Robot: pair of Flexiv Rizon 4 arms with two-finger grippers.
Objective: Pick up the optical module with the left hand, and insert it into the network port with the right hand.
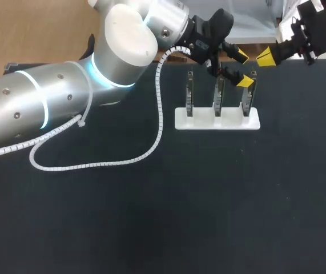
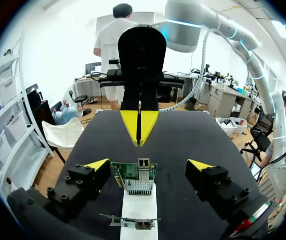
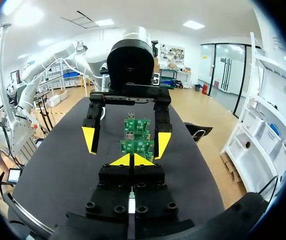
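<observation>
Three green network cards stand upright in a white holder (image 1: pixel 217 121). My left gripper (image 1: pixel 242 68) is open, with one yellow tip on either side of the top of the rightmost card (image 1: pixel 247 97). In the left wrist view this card (image 2: pixel 132 172) carries a silver port cage (image 2: pixel 141 184) and sits between the spread fingers, touching neither. A small metal piece (image 2: pixel 144 162) sticks out of the cage top; I cannot tell whether it is the optical module. My right gripper (image 1: pixel 265 56) is shut and holds nothing. It faces the left gripper (image 3: pixel 125 141) from just beyond the holder.
The black table (image 1: pixel 208 200) stretches wide in front of the holder. A white spiral cable (image 1: pixel 123 160) from my left arm loops across the table to the left of the holder.
</observation>
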